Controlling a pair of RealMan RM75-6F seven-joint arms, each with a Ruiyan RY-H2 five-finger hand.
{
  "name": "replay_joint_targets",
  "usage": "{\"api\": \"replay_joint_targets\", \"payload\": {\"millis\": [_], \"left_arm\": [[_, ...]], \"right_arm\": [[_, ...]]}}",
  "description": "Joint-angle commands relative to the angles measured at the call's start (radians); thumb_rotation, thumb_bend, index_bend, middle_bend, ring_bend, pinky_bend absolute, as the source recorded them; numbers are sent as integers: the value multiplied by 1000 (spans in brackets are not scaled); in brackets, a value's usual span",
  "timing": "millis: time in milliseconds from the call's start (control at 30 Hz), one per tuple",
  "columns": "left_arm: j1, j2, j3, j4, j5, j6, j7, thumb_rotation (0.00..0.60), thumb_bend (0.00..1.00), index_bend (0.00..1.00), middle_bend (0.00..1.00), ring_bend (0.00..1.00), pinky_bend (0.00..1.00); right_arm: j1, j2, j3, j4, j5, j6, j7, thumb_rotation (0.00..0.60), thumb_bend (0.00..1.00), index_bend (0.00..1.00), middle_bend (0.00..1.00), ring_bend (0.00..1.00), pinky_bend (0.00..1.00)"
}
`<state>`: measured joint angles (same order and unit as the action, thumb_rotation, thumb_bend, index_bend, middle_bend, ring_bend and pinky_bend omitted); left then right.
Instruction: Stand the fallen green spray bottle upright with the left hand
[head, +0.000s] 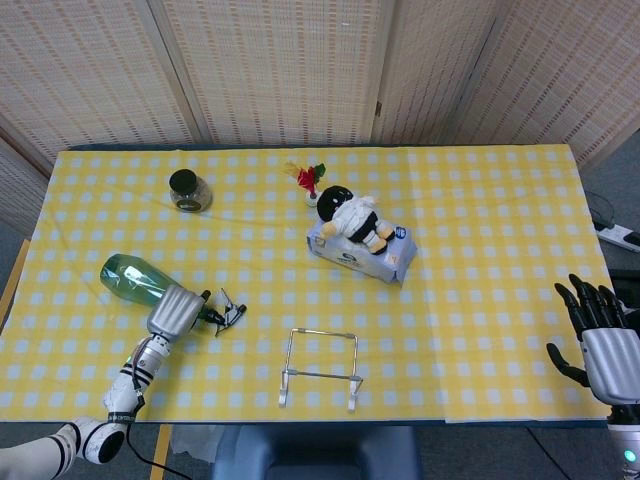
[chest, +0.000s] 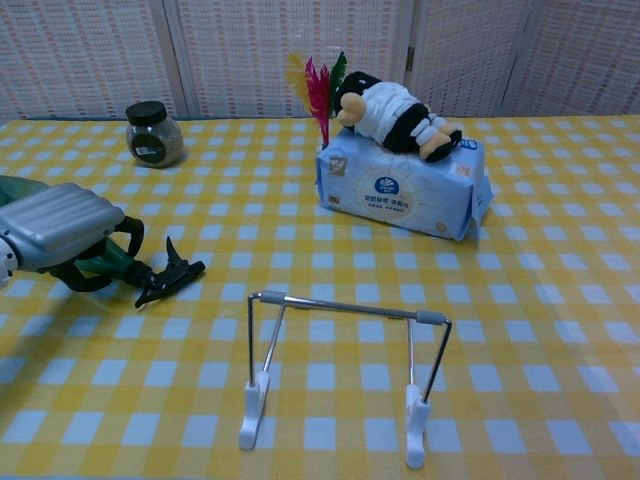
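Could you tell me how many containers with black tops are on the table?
2: the jar at the far left, and the green spray bottle lying under the left hand.

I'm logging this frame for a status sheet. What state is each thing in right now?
Green spray bottle: lying on its side, nozzle toward the wire stand.
Left hand: fingers wrapped round the bottle's neck.
Right hand: open, holding nothing, at the table edge.
Glass jar: upright, black lid on.
Wire stand: upright.
Plush toy: lying on the tissue pack.

One spray bottle (head: 135, 281), one jar (head: 188, 190), one tissue pack (head: 362, 250), one plush toy (head: 350, 213), one wire stand (head: 320, 370).
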<state>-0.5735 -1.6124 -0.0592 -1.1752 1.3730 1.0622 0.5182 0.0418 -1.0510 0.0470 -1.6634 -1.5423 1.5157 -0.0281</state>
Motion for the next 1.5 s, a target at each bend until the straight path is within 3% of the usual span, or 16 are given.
{"api": "replay_joint_targets", "payload": {"millis": [33, 233, 567, 833, 967, 1100, 1200, 1500], "left_arm": [[4, 2, -4, -7, 14, 24, -17, 600, 427, 612, 1000, 1000, 1000], [12, 22, -16, -56, 32, 73, -48, 600, 430, 643, 1000, 1000, 1000], [60, 176, -86, -360, -4, 170, -158, 600, 441, 651, 1000, 1000, 1000], [98, 373, -199, -663, -151, 176, -305, 600, 460, 657, 1000, 1000, 1000], [105, 488, -274, -786, -326, 61, -512, 600, 467, 660, 1000, 1000, 1000], [95, 600, -337, -811, -439, -81, -691, 600, 485, 661, 1000, 1000, 1000], [87, 649, -357, -794, -495, -134, -742, 600, 493, 664, 1000, 1000, 1000], [50, 698, -345, -738, -582, -235, -777, 600, 530, 681, 1000, 1000, 1000]], "right_arm": [[0, 1, -1, -1, -1, 0, 2, 600, 357, 0, 0, 0, 0], [-3, 6, -2, -3, -5, 6, 14, 600, 357, 0, 0, 0, 0], [-5, 16, -8, -5, -14, 5, 35, 600, 358, 0, 0, 0, 0], [-2, 22, -15, -4, -17, -9, 49, 600, 357, 0, 0, 0, 0], [1, 19, -16, -7, -15, -15, 41, 600, 357, 0, 0, 0, 0], [3, 16, -17, -8, -11, -23, 34, 600, 357, 0, 0, 0, 0], [5, 15, -16, -7, -9, -25, 32, 600, 357, 0, 0, 0, 0], [5, 12, -16, -8, -8, -25, 27, 600, 358, 0, 0, 0, 0]]}}
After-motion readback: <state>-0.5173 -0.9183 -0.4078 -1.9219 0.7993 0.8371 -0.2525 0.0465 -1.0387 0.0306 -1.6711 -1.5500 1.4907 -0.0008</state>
